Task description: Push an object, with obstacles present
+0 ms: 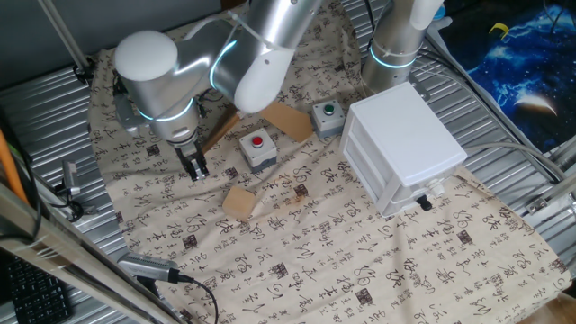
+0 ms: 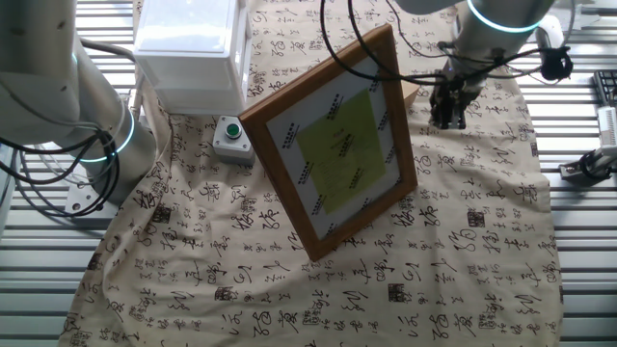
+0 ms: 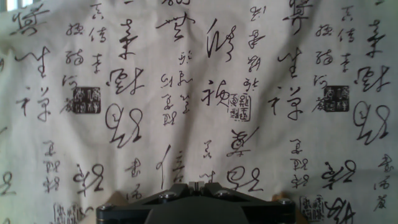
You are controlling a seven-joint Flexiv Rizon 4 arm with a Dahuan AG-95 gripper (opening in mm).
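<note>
One fixed view: two-finger gripper low over the calligraphy-printed cloth, fingers pressed together, holding nothing, likely set as a pusher. Small tan wooden block lies near it, toward the cloth's middle; grey red-button box just beyond.
Other fixed view: tall wooden picture frame hides most of the block.
Hand view: fingertips meet; cloth only.

A robotics lab bench, by the look of it: a corrugated metal table draped in a calligraphy-print cloth, a second robot arm's base bolted at the far side, loose cables along the near edge, and a keyboard near left.
</note>
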